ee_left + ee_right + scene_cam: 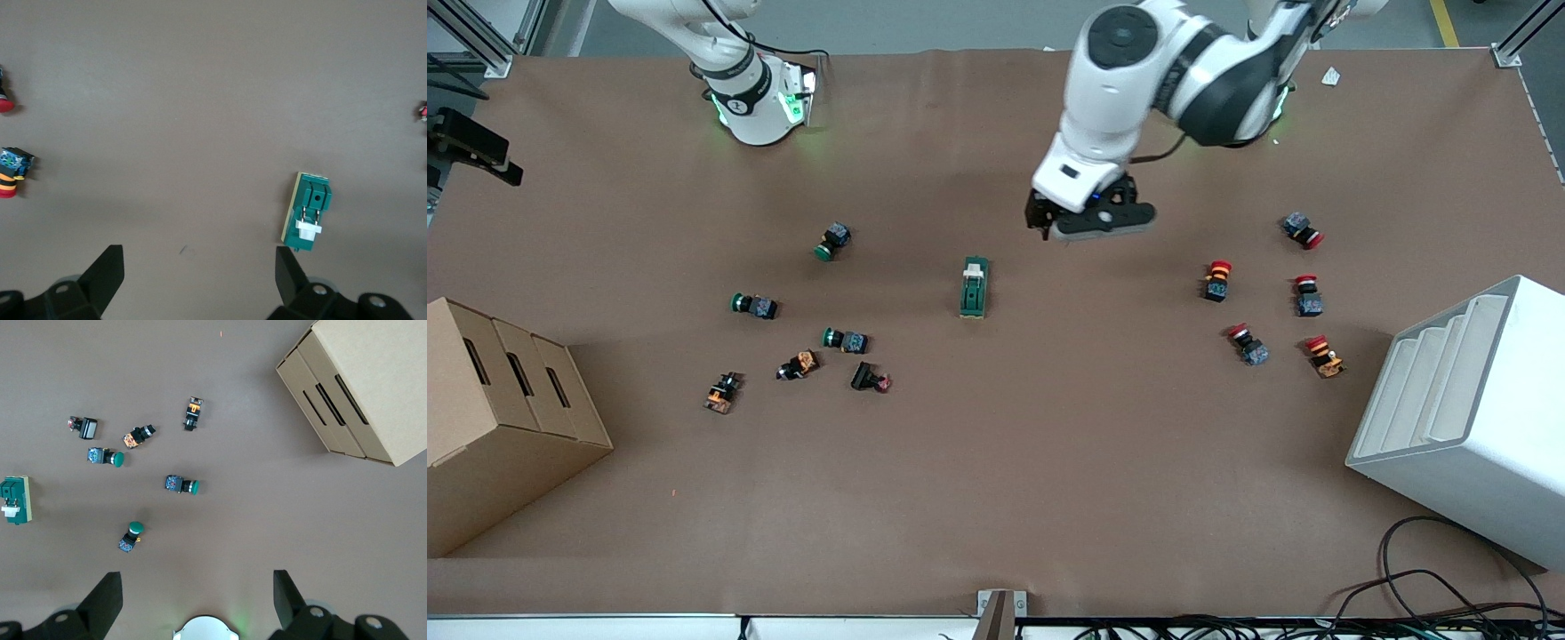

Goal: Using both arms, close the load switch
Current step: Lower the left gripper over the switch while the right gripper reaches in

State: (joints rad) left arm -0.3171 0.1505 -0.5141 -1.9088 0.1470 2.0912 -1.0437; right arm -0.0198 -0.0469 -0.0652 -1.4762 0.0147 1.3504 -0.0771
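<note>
load switch lies flat mid-table, roughly centred between the two arm ends, cream lever piece at the end pointing toward the robots' edge. nothing touches it.

left gripper hangs in the air over bare table just beside the switch, toward the robots' edge and the left arm's end. fingers spread wide, nothing between them; in the left wrist view the switch sits near one fingertip.

right gripper is up high near its own base, waiting, fingers apart and empty.

green-capped push-buttons scattered toward the right arm's end, red-capped push-buttons toward the left arm's end. cardboard box and white rack at the table's two ends.
</note>
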